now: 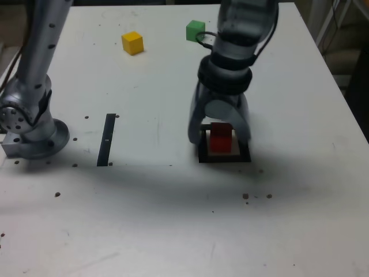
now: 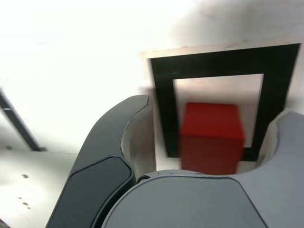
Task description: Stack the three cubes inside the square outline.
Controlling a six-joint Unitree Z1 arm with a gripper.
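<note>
As seen from the exterior view, going left to right: the arm's base is bolted at the desk's left edge, w/ a thin black strip just beside it. Farther back, the yellow cube and then the green cube are set well apart from everything else, untouched. Right of centre, the gripper is pointed down over the square outline, w/ the red cube resting inside it on the white centre.

In the wrist view, the jaws are spread wide, one on each side of the red cube, w/ clear gaps btwn cube and both jaws; nothing is held. The cube sits within the square outline, though it looks off-centre, toward one border.

Step in hand, judged: release of the first cube, i.e. the stack's base. Two cubes remain. Next move is judged to call for a straight lift clear of the red cube w/o nudging it, then a reach toward the back of the desk for the yellow or green cube.
</note>
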